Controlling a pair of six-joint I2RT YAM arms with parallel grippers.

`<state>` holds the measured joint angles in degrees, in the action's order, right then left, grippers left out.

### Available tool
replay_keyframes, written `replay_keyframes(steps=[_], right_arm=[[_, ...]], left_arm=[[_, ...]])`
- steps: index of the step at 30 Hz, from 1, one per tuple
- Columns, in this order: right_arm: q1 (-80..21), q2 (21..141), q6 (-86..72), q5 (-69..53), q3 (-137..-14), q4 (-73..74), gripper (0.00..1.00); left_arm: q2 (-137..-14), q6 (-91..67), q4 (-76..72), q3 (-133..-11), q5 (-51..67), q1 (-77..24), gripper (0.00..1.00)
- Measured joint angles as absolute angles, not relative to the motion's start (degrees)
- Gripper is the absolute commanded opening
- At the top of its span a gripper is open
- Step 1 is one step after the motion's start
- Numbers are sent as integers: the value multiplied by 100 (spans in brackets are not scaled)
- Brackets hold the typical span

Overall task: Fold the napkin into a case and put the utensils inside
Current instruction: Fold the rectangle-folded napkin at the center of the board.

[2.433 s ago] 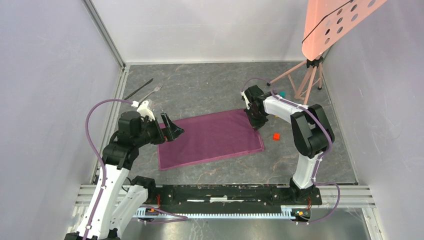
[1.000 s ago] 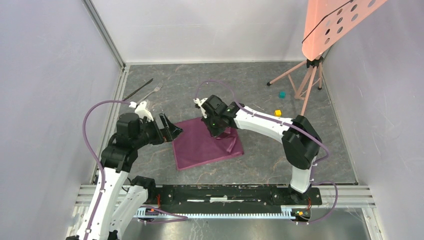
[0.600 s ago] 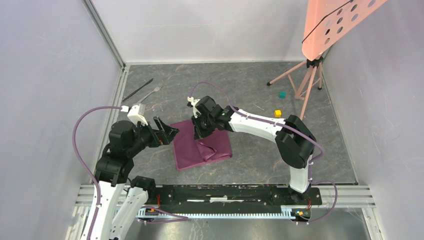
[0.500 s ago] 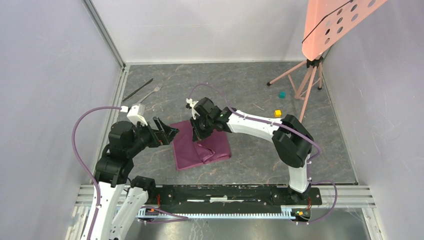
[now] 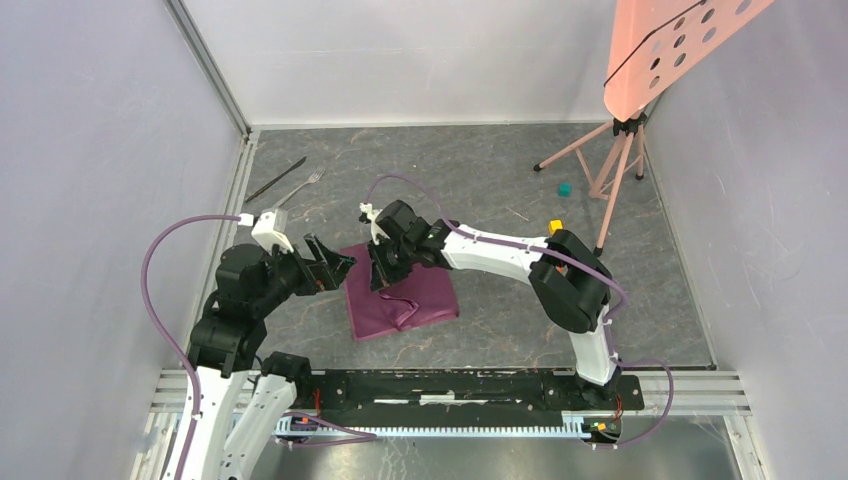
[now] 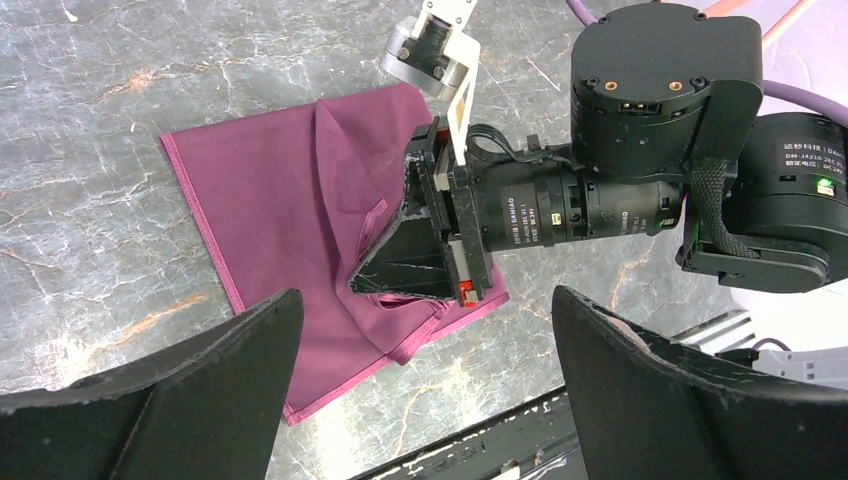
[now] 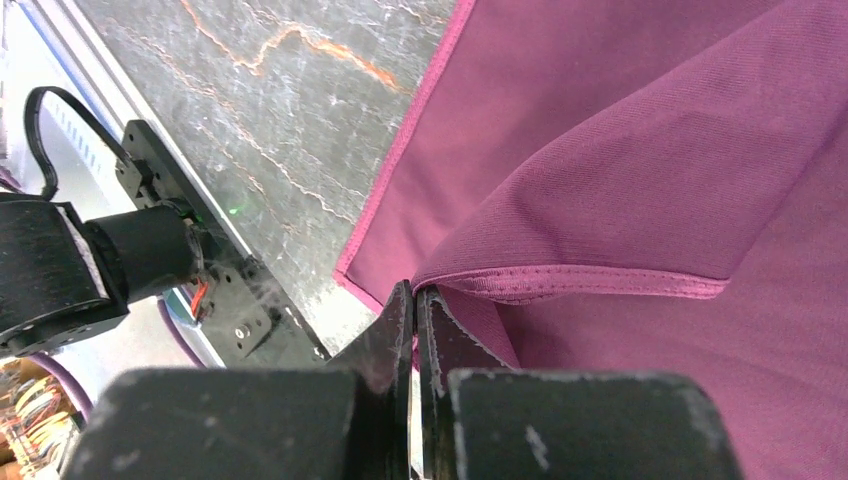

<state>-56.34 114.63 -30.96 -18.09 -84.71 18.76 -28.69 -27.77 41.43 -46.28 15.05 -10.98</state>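
The plum-purple napkin [image 5: 410, 300] lies on the table, partly folded over itself, with its right part drawn over to the left. My right gripper [image 5: 383, 270] is shut on the napkin's hemmed edge and holds it just above the lower layer; the pinch shows in the right wrist view [image 7: 412, 296]. My left gripper [image 5: 337, 265] is open and empty, just left of the napkin; in its own view [image 6: 420, 400] the napkin [image 6: 280, 200] and the right gripper [image 6: 415, 265] lie ahead. The silver fork [image 5: 303, 186] and dark knife [image 5: 277, 178] lie at the far left.
A yellow cube [image 5: 555, 227] and a teal cube [image 5: 565, 188] lie at the right back. A pink stand [image 5: 618, 150] with a perforated board rises at the far right. Grey walls close in the table. A black rail [image 5: 450, 385] runs along the near edge.
My right gripper has dragged the napkin's right edge leftward across the cloth, doubling it over and narrowing it. My left arm has shifted slightly; its gripper stays open.
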Motion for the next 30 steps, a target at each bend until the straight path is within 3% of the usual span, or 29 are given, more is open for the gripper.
replay_keyframes(steps=[19,20,23,25,27,30], right_arm=[[-5704,11898,-3262,-1962,-8689,1656,0],[-5708,11900,-3277,-1975,-8689,1638,5],[-5706,11924,-3347,-2093,-8691,1562,47],[-5706,11948,-3378,-2165,-8705,1522,67],[-5706,11952,-3315,-2211,-8709,1496,79],[-5673,11883,-3210,-2250,-8667,1374,86]], left_arm=[[-2847,-2777,4143,-4609,1503,-1098,100],[-2847,-2777,4143,-4609,1503,-1098,100],[-2847,-2777,4143,-4609,1503,-1098,100],[-2847,-2777,4143,-4609,1503,-1098,100],[-2847,-2777,4143,-4609,1503,-1098,100],[-2838,-2777,4143,-4609,1500,-1098,100]])
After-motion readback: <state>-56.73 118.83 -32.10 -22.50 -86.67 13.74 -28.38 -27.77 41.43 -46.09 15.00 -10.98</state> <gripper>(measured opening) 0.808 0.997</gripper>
